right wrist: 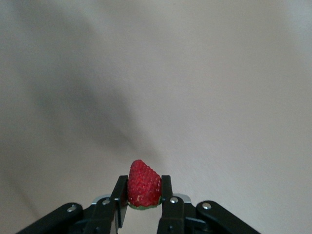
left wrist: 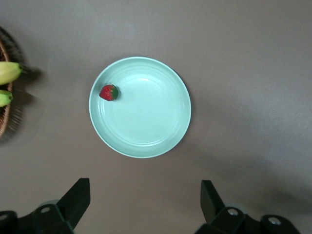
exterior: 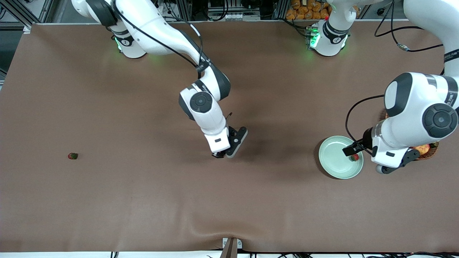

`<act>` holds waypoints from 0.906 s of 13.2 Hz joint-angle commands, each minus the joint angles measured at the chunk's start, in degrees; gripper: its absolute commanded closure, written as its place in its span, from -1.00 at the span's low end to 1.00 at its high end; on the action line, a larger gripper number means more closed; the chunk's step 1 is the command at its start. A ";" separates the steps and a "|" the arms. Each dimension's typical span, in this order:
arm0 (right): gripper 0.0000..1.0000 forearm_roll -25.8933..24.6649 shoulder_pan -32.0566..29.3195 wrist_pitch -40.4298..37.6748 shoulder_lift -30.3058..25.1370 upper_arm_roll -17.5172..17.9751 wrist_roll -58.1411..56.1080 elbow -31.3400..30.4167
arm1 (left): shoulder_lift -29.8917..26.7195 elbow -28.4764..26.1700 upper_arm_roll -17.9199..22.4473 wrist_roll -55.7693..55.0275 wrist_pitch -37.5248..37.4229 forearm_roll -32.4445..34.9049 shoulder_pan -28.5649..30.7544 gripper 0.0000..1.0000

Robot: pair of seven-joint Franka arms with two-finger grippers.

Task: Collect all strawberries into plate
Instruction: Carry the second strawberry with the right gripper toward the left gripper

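One strawberry (right wrist: 144, 184) is clamped between the closed fingers of the right end effector (exterior: 219, 155), which hangs over bare counter (exterior: 143, 200) near the middle. A second berry (left wrist: 108, 92) lies in the plate (left wrist: 156, 141), close to the rim, toward the left arm's end of the counter. A third berry (exterior: 72, 156) is left on the counter toward the right arm's end, well apart from the plate. The left end effector (left wrist: 145, 197) is held over the plate's edge with its fingers spread wide and nothing between them. A basket (exterior: 430, 150) sits just beside the plate, partly hidden under the left arm. The berries are judged light, soft and easily bruised, so a gentle pinch across the widest part of the body is called for, with the leafy cap avoided.
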 commanded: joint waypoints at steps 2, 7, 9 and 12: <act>1.00 0.31 0.91 0.93 5.66 1.08 1.86 5.78 | 2.21 -0.04 -0.09 -6.36 2.12 -1.64 -2.17 -1.00; 0.50 0.31 2.23 1.11 7.86 1.08 2.58 6.13 | 7.22 -0.21 0.00 -20.87 9.23 -1.64 -7.79 -1.00; -1.00 0.40 2.32 1.02 7.86 1.08 2.49 6.05 | 9.24 -0.13 0.00 -24.73 11.78 -1.64 -9.64 -1.00; -1.00 0.48 2.59 0.94 6.46 1.08 2.58 6.05 | 12.32 0.23 0.00 -31.68 15.56 -1.72 -12.80 -1.00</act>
